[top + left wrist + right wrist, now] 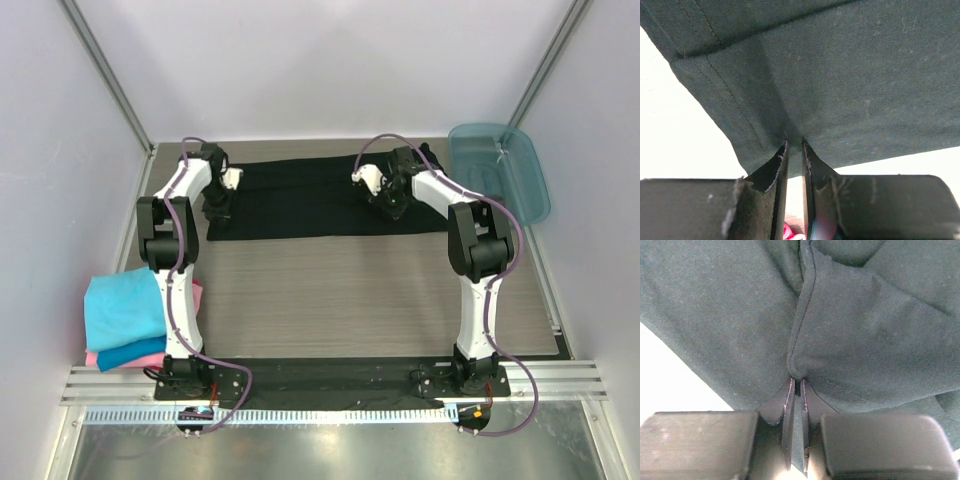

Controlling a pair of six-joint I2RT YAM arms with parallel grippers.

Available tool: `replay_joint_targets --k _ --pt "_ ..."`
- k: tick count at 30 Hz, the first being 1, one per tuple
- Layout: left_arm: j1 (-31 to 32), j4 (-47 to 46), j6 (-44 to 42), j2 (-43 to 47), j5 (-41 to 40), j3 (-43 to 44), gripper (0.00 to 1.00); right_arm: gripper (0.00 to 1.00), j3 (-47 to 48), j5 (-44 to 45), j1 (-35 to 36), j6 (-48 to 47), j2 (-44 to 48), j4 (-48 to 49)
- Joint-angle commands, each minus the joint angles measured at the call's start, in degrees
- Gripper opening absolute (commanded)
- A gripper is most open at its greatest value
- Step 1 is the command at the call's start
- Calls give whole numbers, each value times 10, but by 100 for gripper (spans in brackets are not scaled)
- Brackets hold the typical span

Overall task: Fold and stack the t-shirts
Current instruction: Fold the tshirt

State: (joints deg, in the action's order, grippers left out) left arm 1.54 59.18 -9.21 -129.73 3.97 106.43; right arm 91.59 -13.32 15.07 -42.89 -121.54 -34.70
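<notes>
A large black t-shirt (pixel 310 198) lies as a long flat band across the far part of the table. My left gripper (pixel 218 207) is shut on its left end; in the left wrist view (pixel 795 145) the jaws pinch a hemmed corner of the dark cloth (pixel 840 75). My right gripper (pixel 392 205) is shut on the shirt's right end; in the right wrist view (pixel 797 381) the jaws pinch a seamed fold of the cloth (pixel 865 340). A stack of folded t-shirts, turquoise (pixel 122 305) over blue (pixel 135 354) and pink (pixel 92 357), sits at the near left.
A translucent teal plastic tray (pixel 500 165) leans at the far right corner. Metal frame posts stand at the far left and far right. A black strip and a rail holding the arm bases run along the near edge.
</notes>
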Motion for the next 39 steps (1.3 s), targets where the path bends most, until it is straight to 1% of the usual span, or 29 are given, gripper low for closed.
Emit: replay_joint_targets --k 1,8,16,19,20,22,23,24,26,29,30,31,33,34,37,39 --pt "3 1 -3 7 -6 -3 17 12 3 17 7 2 9 18" --pt "3 0 -2 5 -3 -3 17 12 37 80 22 -43 46 20" --pt "3 1 0 2 1 2 17 12 78 123 44 -87 29 41" --pt "3 0 -1 4 0 -1 17 13 103 131 50 -91 4 73" --pt "3 0 0 6 0 -2 17 13 119 153 52 -94 -16 81" --pt "3 0 0 5 -1 0 17 13 144 167 57 -103 -46 101" --pt "3 0 -1 5 -1 0 17 13 174 179 62 -105 -60 106" --pt "3 1 -1 6 -2 0 17 12 190 183 64 -105 -93 109" --pt "3 3 -3 8 -4 2 17 12 238 201 69 -104 -120 111" --pt "3 3 -3 8 -3 3 17 29 264 219 73 -96 -139 125" --pt "3 3 -2 9 -3 3 17 35 263 229 76 -91 -135 134" --pt "3 3 -3 8 -3 3 17 37 260 230 75 -84 -117 148" --pt "3 3 -1 8 2 4 17 39 236 239 73 -75 -92 164" --pt "3 3 1 9 4 6 17 40 210 240 74 -71 -65 178" --pt "3 3 4 13 10 13 17 41 161 227 66 -67 -20 193" --pt "3 4 6 17 18 15 17 41 106 219 62 -73 22 197"
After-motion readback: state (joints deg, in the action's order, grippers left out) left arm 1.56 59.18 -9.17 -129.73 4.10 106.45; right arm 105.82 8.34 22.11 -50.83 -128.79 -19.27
